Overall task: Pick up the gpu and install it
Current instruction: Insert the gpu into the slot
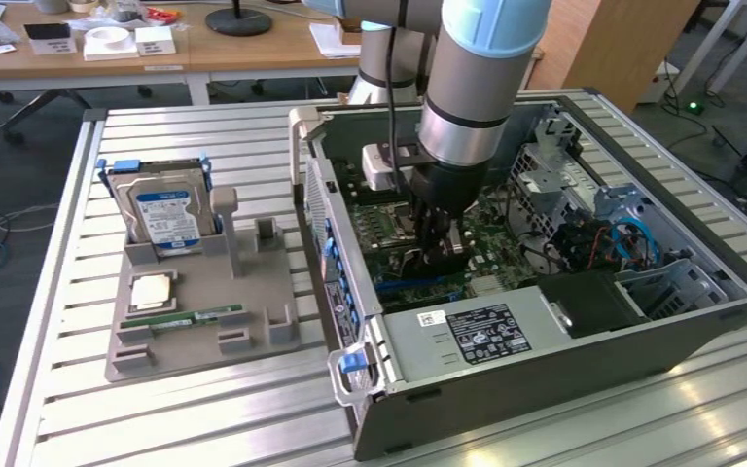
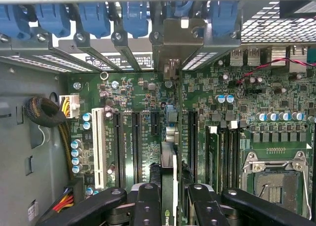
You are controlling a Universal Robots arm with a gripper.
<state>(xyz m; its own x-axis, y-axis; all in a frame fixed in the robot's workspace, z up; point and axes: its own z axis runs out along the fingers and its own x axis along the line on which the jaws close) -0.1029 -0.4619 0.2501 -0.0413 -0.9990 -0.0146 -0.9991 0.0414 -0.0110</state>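
Your gripper [image 2: 169, 199] has its matte black jaws clamped narrowly on the gpu [image 2: 168, 162], a thin dark card standing edge-on between them. Just beyond the jaws, long black slots [image 2: 119, 147] stripe the green motherboard [image 2: 143, 95]. Farthest off, rounded blue plastic latches [image 2: 94, 14] line the grey metal case [image 2: 29, 112].

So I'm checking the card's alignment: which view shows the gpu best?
The wrist view: the gpu, clamped by the gripper, stands edge-on over the motherboard. In the exterior view the gripper hides most of it.
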